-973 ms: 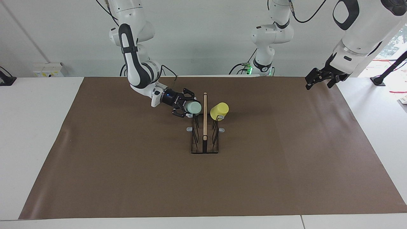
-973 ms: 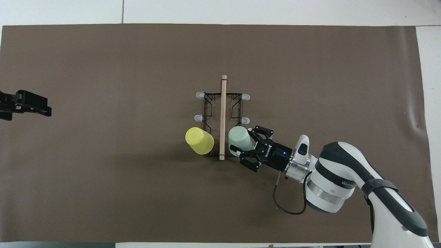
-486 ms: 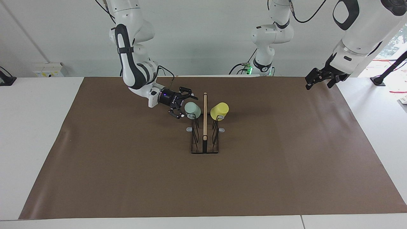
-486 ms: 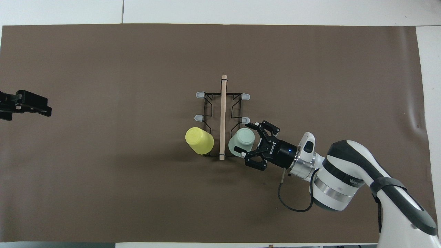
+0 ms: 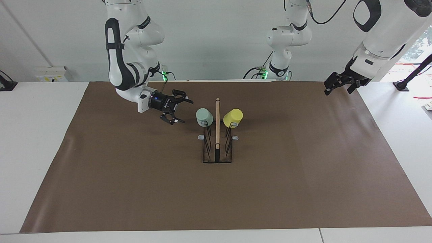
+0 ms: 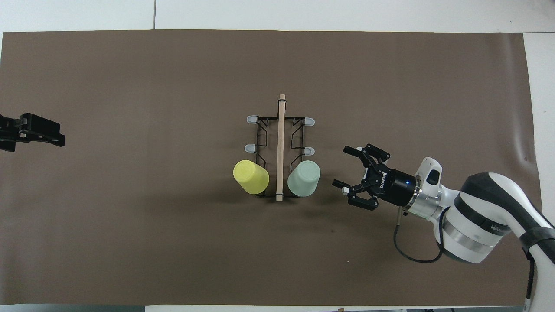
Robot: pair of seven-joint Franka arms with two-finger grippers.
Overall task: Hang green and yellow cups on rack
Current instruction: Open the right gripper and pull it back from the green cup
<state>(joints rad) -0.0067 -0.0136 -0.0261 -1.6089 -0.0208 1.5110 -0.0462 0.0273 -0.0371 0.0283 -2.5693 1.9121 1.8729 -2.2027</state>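
Note:
The rack [image 5: 217, 128] [image 6: 281, 130] stands on its black base in the middle of the mat, its wooden bar lying level along the top. The pale green cup [image 5: 204, 117] [image 6: 304, 178] hangs upside down on a peg on the side toward the right arm. On the matching peg on the side toward the left arm hangs the yellow cup [image 5: 233, 118] [image 6: 251, 176]. My right gripper [image 5: 185, 111] [image 6: 342, 168] is open and empty, level with the green cup and a short gap away from it. My left gripper [image 5: 332, 86] [image 6: 43, 134] waits open and empty over the mat's edge at its own end.
A brown mat [image 5: 135, 189] [image 6: 130, 242] covers most of the white table. Four grey-tipped pegs of the rack carry nothing. A third white arm [image 5: 280, 40] stands off the table's edge, between the two arms' bases.
My right gripper opened, let go of the green cup on its peg and drew back toward its own end. The cup stays hanging. The left arm has not moved.

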